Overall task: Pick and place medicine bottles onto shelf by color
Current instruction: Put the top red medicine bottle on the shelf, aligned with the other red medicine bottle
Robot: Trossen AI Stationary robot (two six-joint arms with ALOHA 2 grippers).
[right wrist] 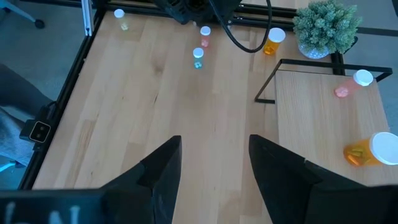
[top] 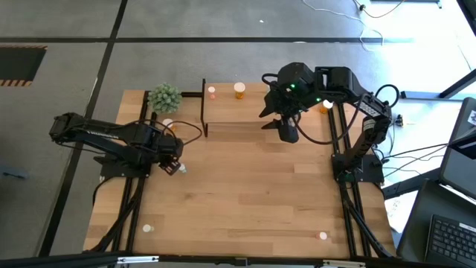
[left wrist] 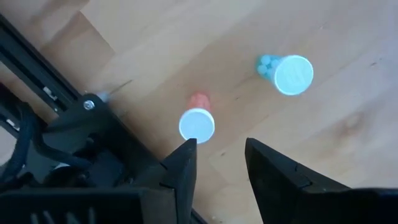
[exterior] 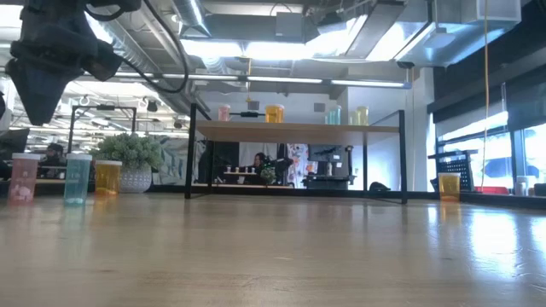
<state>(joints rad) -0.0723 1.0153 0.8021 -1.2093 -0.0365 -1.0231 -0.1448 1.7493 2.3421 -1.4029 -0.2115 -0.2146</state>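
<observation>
My left gripper (left wrist: 217, 155) is open above the table's left side (top: 175, 165) and points down. Just ahead of its fingertips stand a pink-red bottle (left wrist: 198, 121) and a teal bottle (left wrist: 289, 73), both upright on the table; the gripper touches neither. My right gripper (right wrist: 214, 158) is open and empty, hovering over the near edge of the shelf (top: 287, 131). The shelf (exterior: 294, 130) carries a pink bottle (right wrist: 348, 86), an orange bottle (right wrist: 367, 151), a teal bottle (exterior: 333, 114) and a yellow-green bottle (exterior: 362, 115). An orange bottle (right wrist: 273, 40) stands on the table beside the plant.
A spiky green potted plant (top: 164, 97) sits at the shelf's left end. A pale bottle (top: 147, 228) and another small bottle (top: 323, 236) stand near the table's near edge. An orange bottle (exterior: 449, 185) stands to the right of the shelf. The table's middle (top: 253, 186) is bare wood.
</observation>
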